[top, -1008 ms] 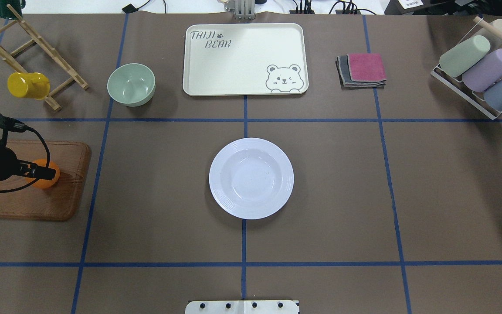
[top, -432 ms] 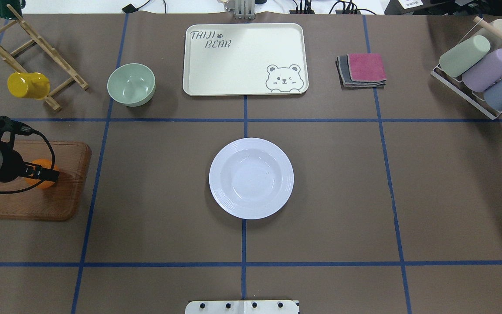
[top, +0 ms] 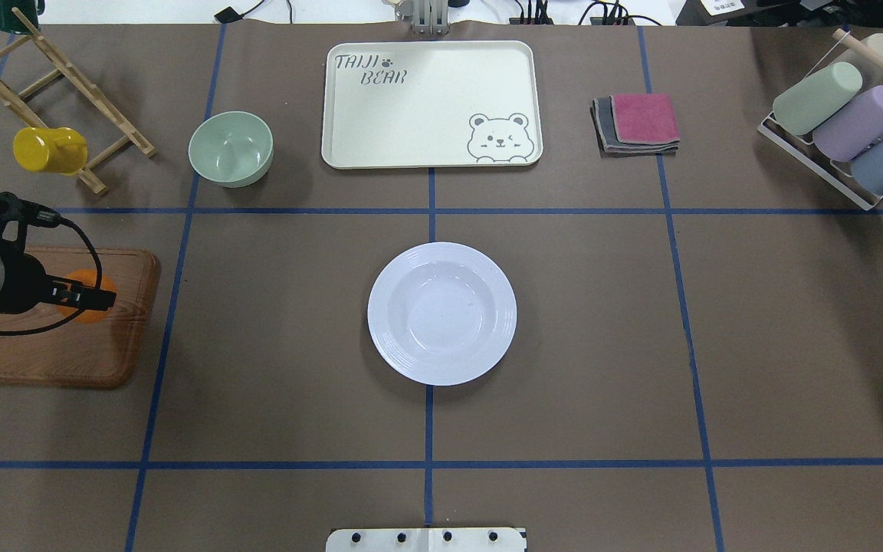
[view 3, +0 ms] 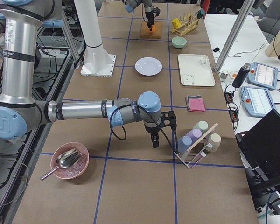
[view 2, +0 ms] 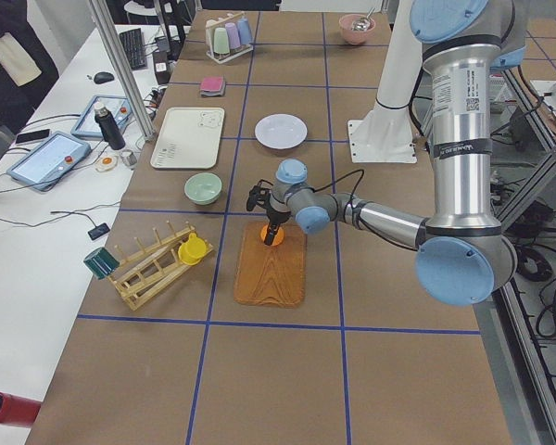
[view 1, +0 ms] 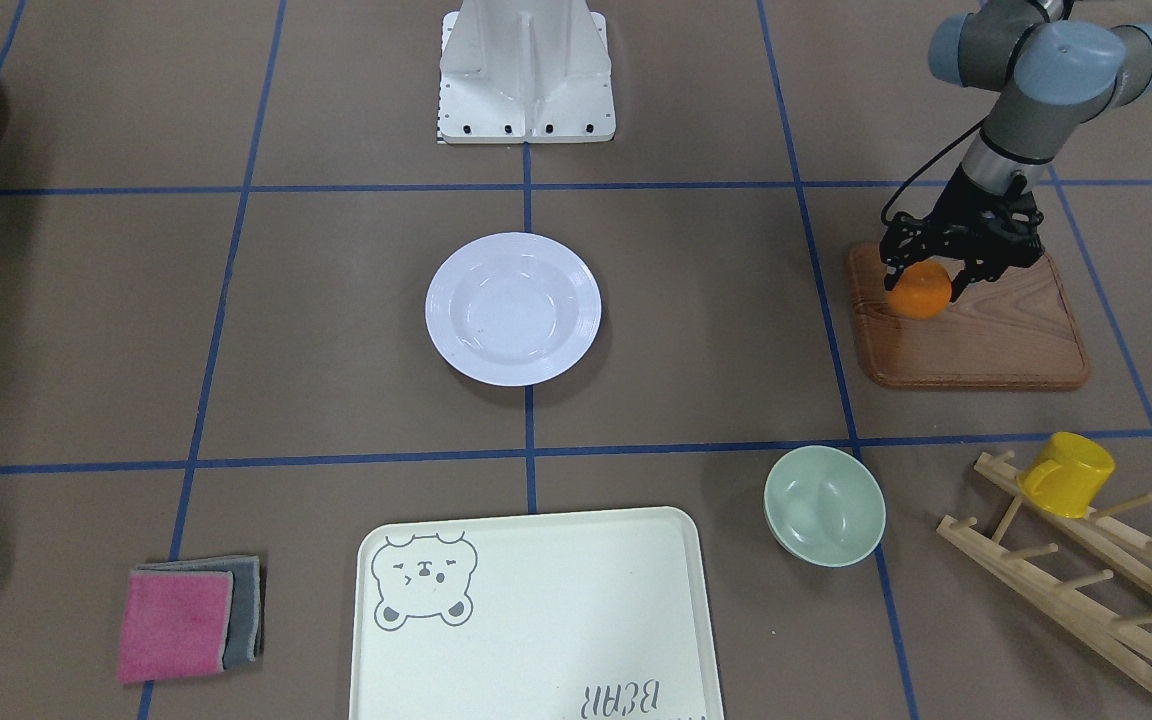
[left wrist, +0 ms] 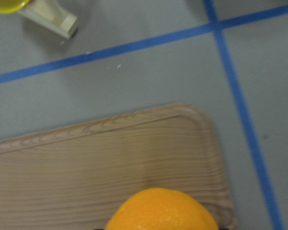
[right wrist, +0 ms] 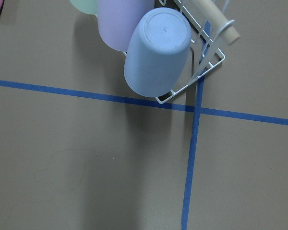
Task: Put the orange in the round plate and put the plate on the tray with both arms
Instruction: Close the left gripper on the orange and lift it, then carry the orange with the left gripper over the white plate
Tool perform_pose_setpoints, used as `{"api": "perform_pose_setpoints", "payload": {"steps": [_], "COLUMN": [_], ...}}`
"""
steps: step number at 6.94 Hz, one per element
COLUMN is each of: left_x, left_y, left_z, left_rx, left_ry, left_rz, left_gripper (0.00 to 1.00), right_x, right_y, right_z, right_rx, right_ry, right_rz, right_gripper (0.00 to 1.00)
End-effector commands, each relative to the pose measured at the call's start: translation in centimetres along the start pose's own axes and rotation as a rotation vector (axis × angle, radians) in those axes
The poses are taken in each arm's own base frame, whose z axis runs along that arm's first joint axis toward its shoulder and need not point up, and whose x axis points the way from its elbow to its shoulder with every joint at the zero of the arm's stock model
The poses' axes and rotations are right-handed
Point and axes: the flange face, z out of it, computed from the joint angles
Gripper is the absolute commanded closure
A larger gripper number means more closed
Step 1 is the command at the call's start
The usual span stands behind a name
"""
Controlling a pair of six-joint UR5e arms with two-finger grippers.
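The orange (view 1: 920,292) hangs over the near-robot corner of a brown wooden board (view 1: 986,340), with my left gripper (view 1: 923,286) shut on it. From overhead the black gripper (top: 93,297) covers most of the orange (top: 89,313). The left wrist view has the orange (left wrist: 163,211) at its bottom edge, the board below. The white round plate (top: 382,314) sits empty at the table's middle. The cream bear tray (top: 426,100) lies empty beyond it. My right gripper (view 3: 155,140) shows only in the exterior right view, beside the cup rack. It is open.
A pale-green bowl (top: 231,148) stands between the board and the tray. A yellow cup (top: 49,149) hangs on a wooden rack (top: 66,84) at far left. Folded cloths (top: 637,123) lie right of the tray. A wire rack with pastel cups (top: 840,123) fills the far right corner.
My left gripper has shifted with the orange a little toward the table's middle, over the board. Plate and tray have not moved.
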Motion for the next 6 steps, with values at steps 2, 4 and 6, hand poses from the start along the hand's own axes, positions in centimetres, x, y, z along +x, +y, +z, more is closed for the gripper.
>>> {"api": "perform_pose_setpoints", "payload": {"steps": [2,4,6], "left_x": [17.5,28.7,38.2], "left_y": [-10.1,-10.5,-11.4], "left_z": [-3.9,-4.5,-2.4], "left_rx": [-0.05,-0.068,-0.059], "left_ry": [-0.02,-0.018,-0.006], "left_rz": [-0.147,-0.193,-0.274], "left_gripper": [1.0,1.0,1.0], "right_x": [-1.6,-5.7,-10.1], "right_y": [-0.4,-2.9,-4.2], "right_z": [-0.4,-0.8,0.3], "right_rx": [0.059,0.093,0.072], "right_ry": [-0.07,-0.141,-0.139], "right_rz": [-0.085,-0.159,-0.025], "right_gripper": [0.0,0.0,0.0]}}
